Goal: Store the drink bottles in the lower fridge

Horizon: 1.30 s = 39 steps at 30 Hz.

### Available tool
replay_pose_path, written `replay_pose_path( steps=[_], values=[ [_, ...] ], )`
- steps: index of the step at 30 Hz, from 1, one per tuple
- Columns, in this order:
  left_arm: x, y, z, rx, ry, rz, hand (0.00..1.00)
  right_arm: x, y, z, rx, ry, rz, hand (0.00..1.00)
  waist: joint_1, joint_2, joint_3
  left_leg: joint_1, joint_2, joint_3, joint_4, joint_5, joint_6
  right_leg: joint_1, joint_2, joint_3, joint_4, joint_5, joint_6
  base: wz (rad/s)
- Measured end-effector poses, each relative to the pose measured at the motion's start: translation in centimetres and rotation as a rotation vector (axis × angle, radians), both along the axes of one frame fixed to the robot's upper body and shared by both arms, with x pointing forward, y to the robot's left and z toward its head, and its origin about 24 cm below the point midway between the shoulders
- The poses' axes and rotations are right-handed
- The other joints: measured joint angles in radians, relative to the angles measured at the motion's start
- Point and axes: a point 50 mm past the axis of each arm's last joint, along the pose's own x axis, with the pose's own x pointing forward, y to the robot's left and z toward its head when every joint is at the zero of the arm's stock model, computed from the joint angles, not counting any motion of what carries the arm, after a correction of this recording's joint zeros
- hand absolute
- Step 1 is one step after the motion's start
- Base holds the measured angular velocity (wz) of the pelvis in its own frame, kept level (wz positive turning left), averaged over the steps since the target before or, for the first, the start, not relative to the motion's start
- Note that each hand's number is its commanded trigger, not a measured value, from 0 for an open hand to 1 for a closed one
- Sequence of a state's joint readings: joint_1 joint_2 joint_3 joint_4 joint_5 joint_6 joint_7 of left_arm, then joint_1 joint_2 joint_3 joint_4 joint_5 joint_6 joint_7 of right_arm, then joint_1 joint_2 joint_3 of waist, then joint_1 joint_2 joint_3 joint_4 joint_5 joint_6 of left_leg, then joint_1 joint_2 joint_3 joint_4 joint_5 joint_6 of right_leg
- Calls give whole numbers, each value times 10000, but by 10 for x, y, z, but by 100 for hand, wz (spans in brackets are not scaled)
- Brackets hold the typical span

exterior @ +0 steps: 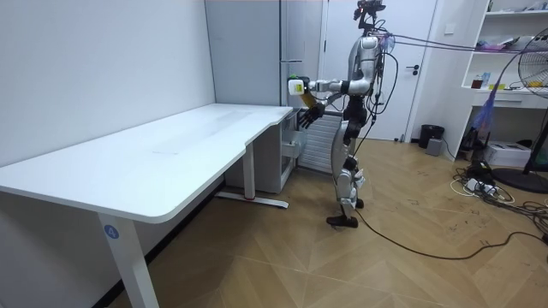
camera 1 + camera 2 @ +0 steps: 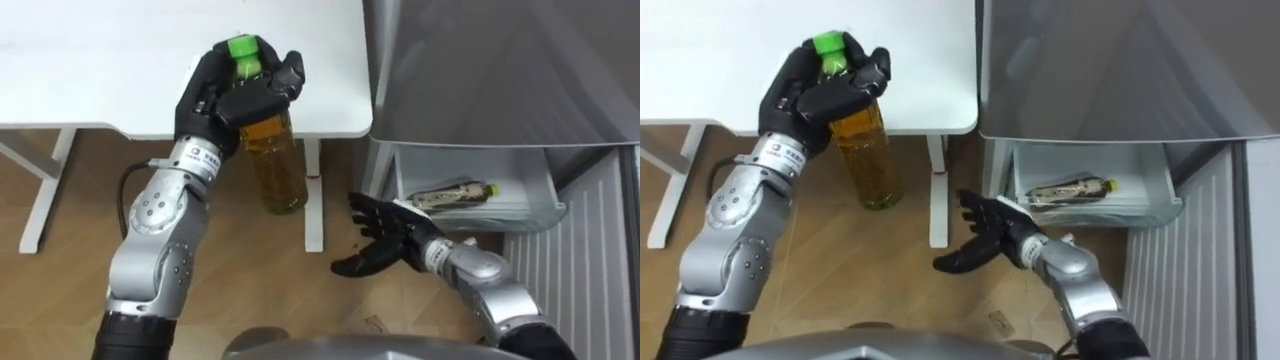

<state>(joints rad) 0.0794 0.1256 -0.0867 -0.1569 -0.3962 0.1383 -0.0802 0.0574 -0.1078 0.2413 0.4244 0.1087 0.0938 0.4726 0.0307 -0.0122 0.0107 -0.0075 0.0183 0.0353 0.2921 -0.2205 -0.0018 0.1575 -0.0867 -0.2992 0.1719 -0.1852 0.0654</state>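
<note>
A long white table point(image 1: 171, 158) on white legs runs along a plain pale grey wall point(image 1: 94, 77). The floor point(image 1: 282, 265) is light wood laid in a herringbone pattern. At the far end of the room is a white door point(image 1: 421, 60) with a dark handle, and a small dark bin point(image 1: 432, 135) stands near it. White shelves point(image 1: 514, 51) holding oddments stand behind a standing fan point(image 1: 538, 77).

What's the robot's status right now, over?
Left hand shut on green-capped bottle, held at table edge. Right hand open by open fridge drawer. Second bottle lies inside. No obstruction seen.
</note>
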Motion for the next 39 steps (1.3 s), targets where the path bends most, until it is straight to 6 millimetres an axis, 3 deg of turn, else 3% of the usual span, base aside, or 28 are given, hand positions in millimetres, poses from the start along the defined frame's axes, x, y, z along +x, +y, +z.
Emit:
replay_pose_path(
  steps=[5, 12, 19, 39],
  values=[
    [0, -4, 1, -46, -123, -274, 100, 6, 12, 17, 1888, -386, 242, 0, 44, -102, 72, -92, -9, -47, 134, -1, -2, -37, 2, -34, -13, 2, -4, 5],
    [-2, -13, 1, 661, -387, -811, 100, 3, 23, 22, 2527, -451, 1109, 0, 74, -90, 95, -149, -14, -54, 139, -1, -2, -75, -1, -35, -14, 2, -3, 1],
    [-10, -30, -14, 994, 136, -1838, 100, 3, 30, 36, 3671, -746, 1888, 0, 25, -48, 116, -147, -31, -115, 131, -1, -1, -20, -3, -86, -22, 2, -3, 2],
    [-16, -40, -18, 1231, 142, -2532, 100, 0, 28, 36, 4400, -411, 1714, 0, 65, -28, 119, -156, -26, -54, 138, 4, 0, -120, -10, -20, 1, 2, -3, 0]
  ],
)
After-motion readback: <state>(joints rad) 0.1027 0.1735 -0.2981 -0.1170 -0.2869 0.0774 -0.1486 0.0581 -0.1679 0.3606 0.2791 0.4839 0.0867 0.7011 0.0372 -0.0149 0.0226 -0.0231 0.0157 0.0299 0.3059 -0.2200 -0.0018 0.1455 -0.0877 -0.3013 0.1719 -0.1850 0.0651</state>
